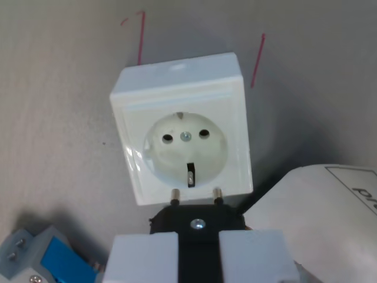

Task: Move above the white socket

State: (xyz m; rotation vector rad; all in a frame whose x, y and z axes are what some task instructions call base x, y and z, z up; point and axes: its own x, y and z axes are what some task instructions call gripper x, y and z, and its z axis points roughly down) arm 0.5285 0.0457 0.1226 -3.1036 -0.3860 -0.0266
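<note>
Bottom-left corner: blue and grey block with small screws [41, 256], partly cropped, probably another connector fixture, well apart from the target and irrelevant to it. Above, grey matte table [53, 88] with two red pen marks [140, 41] drawn just behind the target, likely placement guides. Centre: white socket [182, 127], square surface-mount housing with round recessed well, two pin holes, centre screw and earth clips, sitting flat on the table, face up, slightly rotated, filling the middle of the wrist view. Judged rigid moulded plastic, light, smooth and glossy so somewhat slippery, not fragile; probably slides if nudged unless fixed down, cannot tell which. No grasp on the socket called for by the task; if ever needed, best hold across the flat opposing side walls, not the rounded well. Lower centre: gripper [198, 250], white fingers [144, 256] closed around a black plug [197, 223] with two metal pins [175, 194] pointing toward the socket's near edge, tips just beside the housing, not inserted. Plug judged stiff, firmly clamped, pins slightly off the holes, so some travel forward needed before sitting above the well. Right: solid white object with printed label, lying near the socket's lower right corner, partly cropped, text unreadable.
</note>
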